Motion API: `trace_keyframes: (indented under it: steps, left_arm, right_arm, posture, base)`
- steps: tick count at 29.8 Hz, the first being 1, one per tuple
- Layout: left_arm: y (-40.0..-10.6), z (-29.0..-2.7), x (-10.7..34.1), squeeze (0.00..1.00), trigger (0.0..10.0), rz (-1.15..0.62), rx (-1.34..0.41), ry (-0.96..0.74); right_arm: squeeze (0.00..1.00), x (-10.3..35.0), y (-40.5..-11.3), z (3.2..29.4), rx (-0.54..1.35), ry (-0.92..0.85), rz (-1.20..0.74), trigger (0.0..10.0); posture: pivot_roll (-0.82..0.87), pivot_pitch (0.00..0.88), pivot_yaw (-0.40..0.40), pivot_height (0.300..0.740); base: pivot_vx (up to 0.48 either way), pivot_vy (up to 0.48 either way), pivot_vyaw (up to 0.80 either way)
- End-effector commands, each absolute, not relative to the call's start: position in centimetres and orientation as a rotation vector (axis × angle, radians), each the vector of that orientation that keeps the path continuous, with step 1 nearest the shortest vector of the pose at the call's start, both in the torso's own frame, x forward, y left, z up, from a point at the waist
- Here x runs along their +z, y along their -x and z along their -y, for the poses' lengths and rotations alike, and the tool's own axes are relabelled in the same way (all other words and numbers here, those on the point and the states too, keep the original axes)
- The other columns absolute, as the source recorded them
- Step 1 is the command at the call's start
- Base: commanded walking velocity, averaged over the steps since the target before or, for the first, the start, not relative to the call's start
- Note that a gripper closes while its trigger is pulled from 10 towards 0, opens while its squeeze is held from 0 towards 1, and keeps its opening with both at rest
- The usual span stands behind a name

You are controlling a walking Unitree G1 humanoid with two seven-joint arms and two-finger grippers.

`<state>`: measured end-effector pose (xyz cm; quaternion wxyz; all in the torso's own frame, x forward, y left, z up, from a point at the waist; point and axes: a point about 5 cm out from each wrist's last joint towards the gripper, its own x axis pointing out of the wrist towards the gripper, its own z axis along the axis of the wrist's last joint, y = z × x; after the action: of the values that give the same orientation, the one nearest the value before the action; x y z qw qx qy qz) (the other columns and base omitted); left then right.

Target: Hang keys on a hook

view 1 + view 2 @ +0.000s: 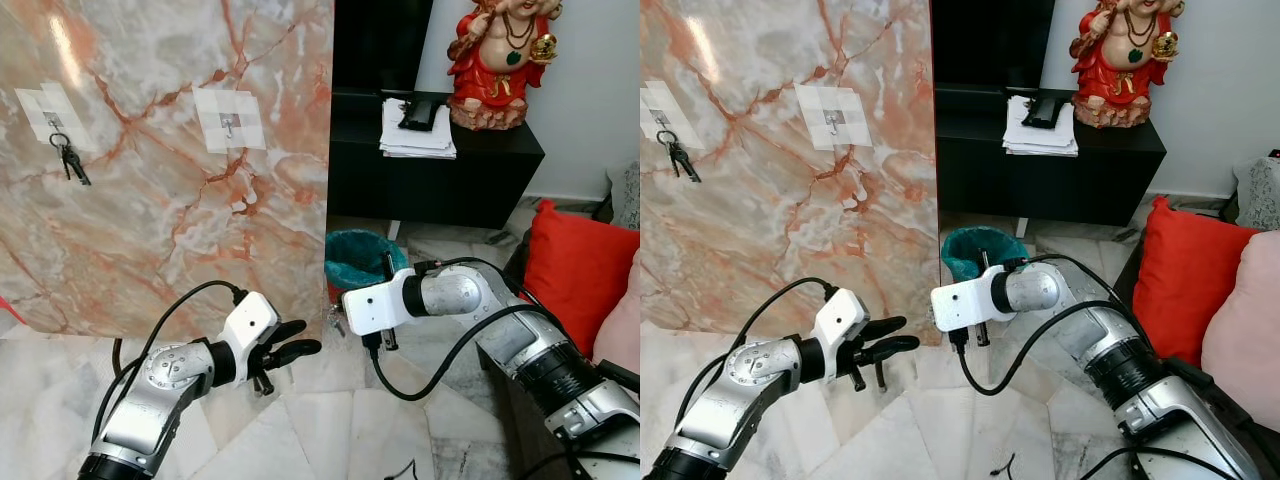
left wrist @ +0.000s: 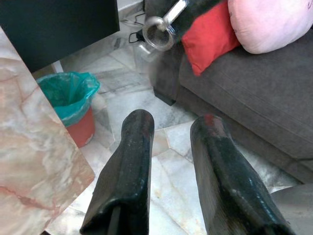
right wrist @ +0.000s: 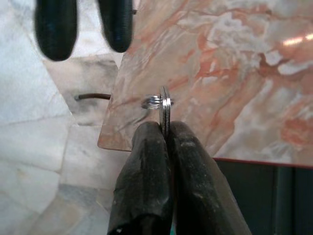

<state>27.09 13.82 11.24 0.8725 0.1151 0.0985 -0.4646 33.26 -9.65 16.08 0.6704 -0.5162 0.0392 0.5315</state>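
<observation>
Keys [image 3: 165, 104] pinched by the ring edge only in right hand [image 3: 164, 128], left hand [image 1: 290, 345] wide and empty; may twist out before the free hook [image 1: 230, 124].

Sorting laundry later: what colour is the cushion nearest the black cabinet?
The cushion is plain red, clearest in the left eye view.

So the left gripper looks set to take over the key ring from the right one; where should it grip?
A judgement: on the free arc of the key ring sticking out past the right gripper, which pinches its lower edge. The ring stands edge-on, so the open left gripper should close across its flat faces from the side opposite those fingers.
</observation>
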Motion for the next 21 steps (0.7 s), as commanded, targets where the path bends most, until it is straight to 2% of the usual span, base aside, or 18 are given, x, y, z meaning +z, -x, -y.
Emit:
trace_keyframes:
  steps: [1,11,21]
  left_arm:
    - [-27.3,-13.9,11.5,0.0,10.0,-0.188,-0.963,-0.248]
    - [-27.5,-13.3,11.4,0.0,10.0,-0.175,-0.976,-0.234]
    - [-27.8,-13.3,11.2,0.0,10.0,-0.169,-0.967,-0.209]
  right_arm:
    - [0.0,16.8,-33.2,9.5,1.195,1.144,-0.063,0.0]
    - [0.0,17.6,-32.2,9.1,1.273,1.131,-0.052,0.0]
    - [0.0,18.6,-32.1,9.0,1.274,1.129,-0.037,0.0]
  posture:
    - [0.03,0.05,-0.016,0.74]
    - [0.02,0.046,-0.015,0.74]
    - [0.02,0.046,-0.008,0.74]
  base:
    - [0.0,0.0,0.0]
    - [0.0,0.0,0.0]
    - [0.0,0.0,0.0]
